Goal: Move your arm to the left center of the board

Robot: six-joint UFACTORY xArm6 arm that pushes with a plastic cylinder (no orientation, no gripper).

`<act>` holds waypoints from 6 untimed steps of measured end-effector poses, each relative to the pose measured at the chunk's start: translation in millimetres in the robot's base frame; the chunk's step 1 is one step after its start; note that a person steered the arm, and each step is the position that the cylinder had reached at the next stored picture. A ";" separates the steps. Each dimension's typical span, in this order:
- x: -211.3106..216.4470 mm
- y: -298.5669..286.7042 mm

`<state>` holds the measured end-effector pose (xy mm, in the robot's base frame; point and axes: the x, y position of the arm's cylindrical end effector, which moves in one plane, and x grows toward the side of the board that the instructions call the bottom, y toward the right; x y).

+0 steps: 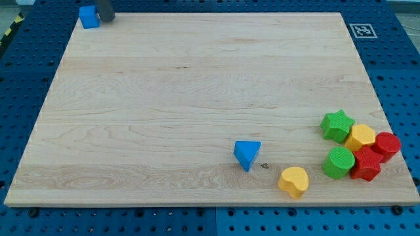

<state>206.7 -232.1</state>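
At the board's eleven o'clock corner the tip touched the blue cube on its three o'clock side; the arm carried no pincer to open or close. The left-centre target lay toward seven o'clock of the tip, well apart and bare.

One cube sits at the board's top-left corner, my tip just right of it. A triangle lies bottom-center, the other blocks clustered bottom-right.
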 end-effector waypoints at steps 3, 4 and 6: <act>80.8 0.0; 154.1 0.0; 235.7 -0.1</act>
